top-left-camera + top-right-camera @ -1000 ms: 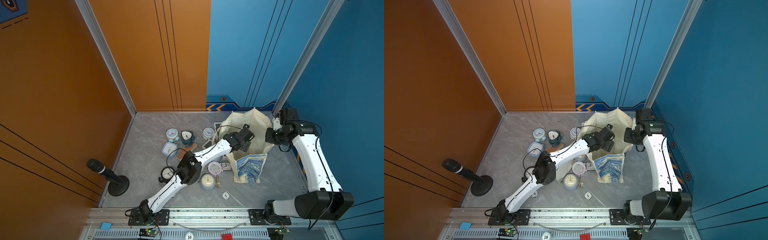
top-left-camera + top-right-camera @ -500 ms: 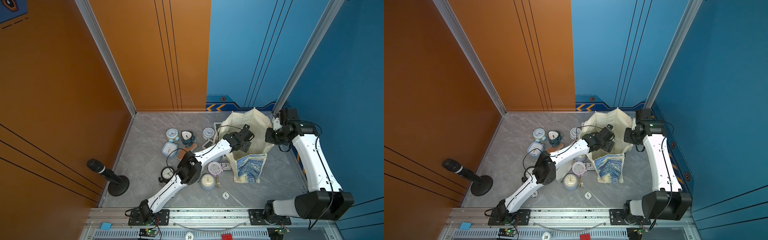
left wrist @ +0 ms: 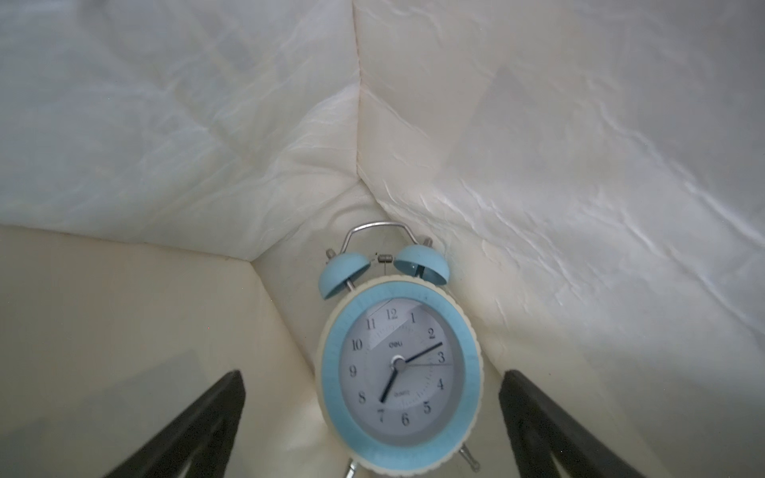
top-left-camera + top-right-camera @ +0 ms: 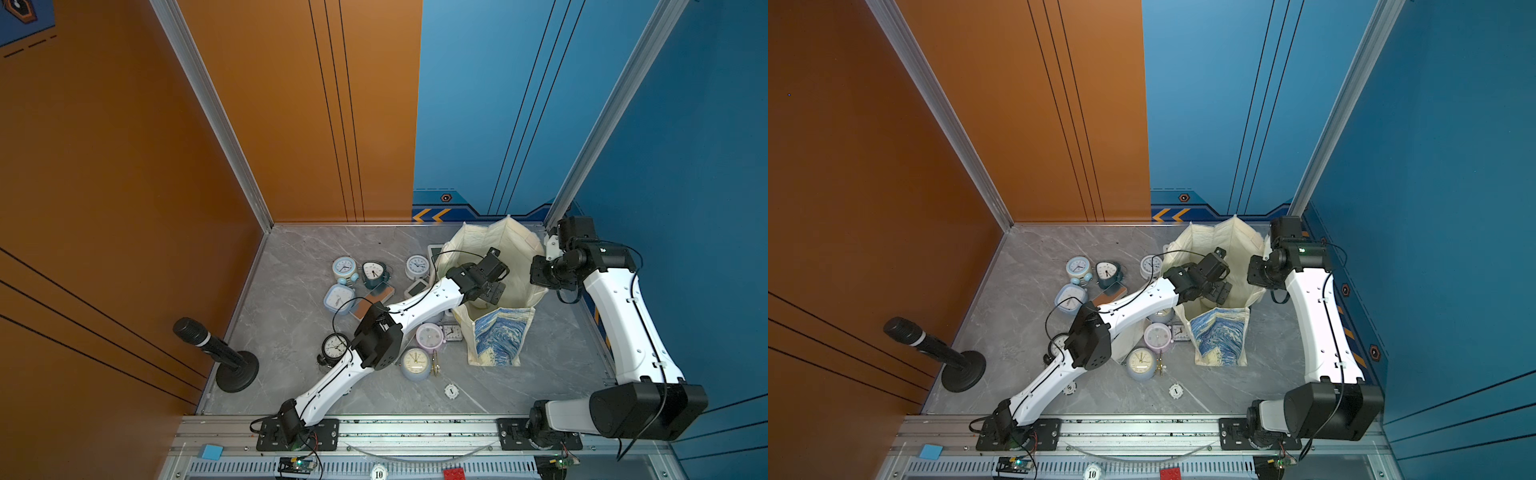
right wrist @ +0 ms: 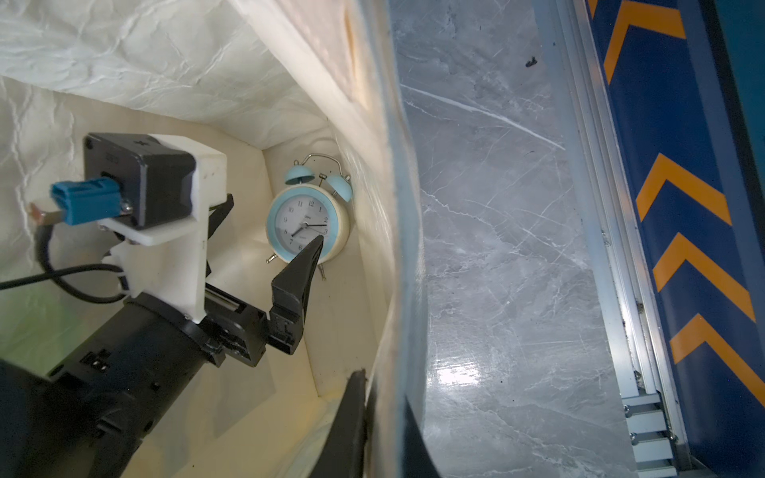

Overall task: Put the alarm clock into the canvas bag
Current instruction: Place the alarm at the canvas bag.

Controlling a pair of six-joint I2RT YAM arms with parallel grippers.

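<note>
The canvas bag stood open on the grey worktop. Its blue-and-yellow printed side showed in both top views, and its plain cream lining filled the left wrist view. The alarm clock, pale blue with twin bells and a wire handle, lay inside the bag on its bottom panel. Its dial faced up toward the bag's mouth and its bells pointed into a corner of the lining. The right wrist view showed the same clock close against the bag's side wall. The left gripper reached down through the bag's mouth and hung above the clock. Its two black fingers were spread wide, one on either side of the dial, and neither touched it, so it held nothing. The right gripper was closed on the bag's upper rim, with the fabric pinched between its fingers. In a top view it sat at the rim on the side of the bag away from the other clocks. These other clocks lay scattered on the worktop just beside the bag, under the left arm. A microphone on a round base stood well apart from the bag, beyond those clocks.
</note>
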